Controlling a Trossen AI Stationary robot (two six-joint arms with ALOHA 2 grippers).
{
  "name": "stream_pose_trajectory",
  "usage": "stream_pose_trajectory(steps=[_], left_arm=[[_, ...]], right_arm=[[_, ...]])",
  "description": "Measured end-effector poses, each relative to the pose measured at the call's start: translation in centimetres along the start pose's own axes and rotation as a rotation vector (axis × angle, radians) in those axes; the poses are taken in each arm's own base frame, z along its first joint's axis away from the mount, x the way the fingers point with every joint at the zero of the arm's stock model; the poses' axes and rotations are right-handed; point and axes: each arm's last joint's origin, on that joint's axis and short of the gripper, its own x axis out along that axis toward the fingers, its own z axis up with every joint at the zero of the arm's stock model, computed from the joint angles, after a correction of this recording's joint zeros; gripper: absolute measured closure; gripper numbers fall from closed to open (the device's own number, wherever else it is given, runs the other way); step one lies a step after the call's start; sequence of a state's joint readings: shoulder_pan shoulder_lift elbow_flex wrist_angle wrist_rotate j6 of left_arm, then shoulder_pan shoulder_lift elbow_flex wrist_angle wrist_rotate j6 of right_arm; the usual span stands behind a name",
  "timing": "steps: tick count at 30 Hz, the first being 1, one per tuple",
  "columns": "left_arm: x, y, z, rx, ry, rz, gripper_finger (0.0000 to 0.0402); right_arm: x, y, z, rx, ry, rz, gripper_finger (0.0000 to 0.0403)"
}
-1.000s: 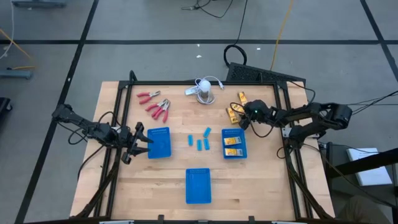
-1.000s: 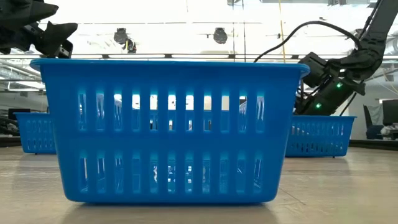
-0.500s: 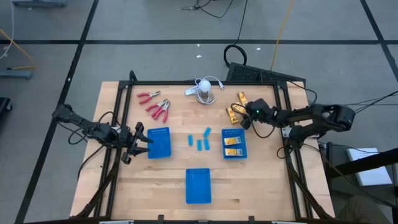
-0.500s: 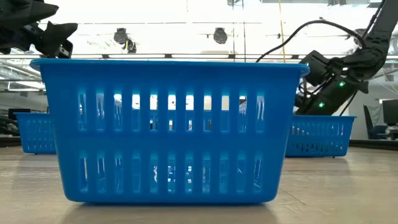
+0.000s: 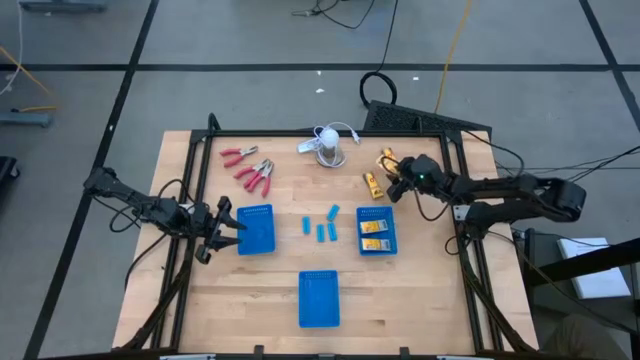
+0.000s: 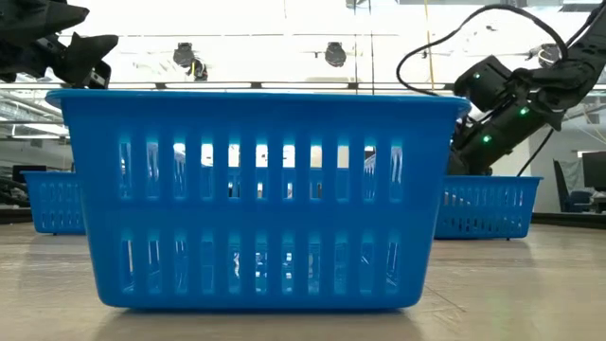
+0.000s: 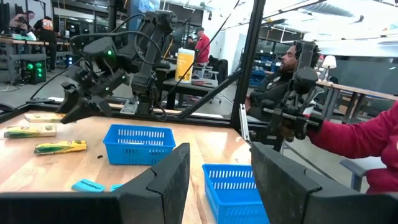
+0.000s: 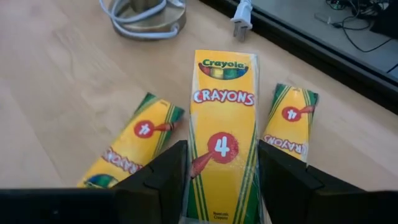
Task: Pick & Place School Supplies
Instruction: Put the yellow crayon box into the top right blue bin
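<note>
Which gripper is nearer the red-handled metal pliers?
Left. The left gripper sits just below the red-handled metal pliers, beside a blue tray; the right gripper is across the table over the crayon boxes.
</note>
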State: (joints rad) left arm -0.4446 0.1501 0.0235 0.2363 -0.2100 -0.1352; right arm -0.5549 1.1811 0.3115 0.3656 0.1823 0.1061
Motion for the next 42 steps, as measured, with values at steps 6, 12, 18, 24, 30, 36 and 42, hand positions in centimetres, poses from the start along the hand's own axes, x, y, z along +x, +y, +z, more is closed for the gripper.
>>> stream_pose_trajectory(steps=[6, 12, 18, 24, 30, 36, 42], left_arm=[[0.0, 0.0, 0.0, 0.0, 0.0, 0.0, 0.0229], [0.0, 0.0, 0.0, 0.0, 0.0, 0.0, 0.0229], [0.0, 0.0, 0.0, 0.0, 0.0, 0.0, 0.0229], [0.0, 0.0, 0.0, 0.0, 0.0, 0.0, 0.0229], [0.0, 0.0, 0.0, 0.0, 0.001, 0.0, 0.0229], [0.0, 0.0, 0.0, 0.0, 0.0, 0.0, 0.0229], [0.0, 0.0, 0.0, 0.0, 0.0, 0.0, 0.0229]], right_arm=[[-0.5, 0.0, 0.5, 0.045, -0.031, 0.007, 0.0236], [-1.0, 0.2, 1.0, 0.051, -0.064, 0.087, 0.0236], [-1.5, 0.5, 1.4, 0.064, -0.081, 0.226, 0.0236], [-1.9, 0.9, 1.5, 0.065, -0.083, 0.348, 0.0236], [-2.1, 2.0, 1.4, 0.002, -0.082, 0.412, 0.0236], [-2.6, 3.6, 1.1, -0.088, -0.084, 0.487, 0.0236], [-3.2, 5.1, 0.7, -0.13, -0.077, 0.56, 0.0236]])
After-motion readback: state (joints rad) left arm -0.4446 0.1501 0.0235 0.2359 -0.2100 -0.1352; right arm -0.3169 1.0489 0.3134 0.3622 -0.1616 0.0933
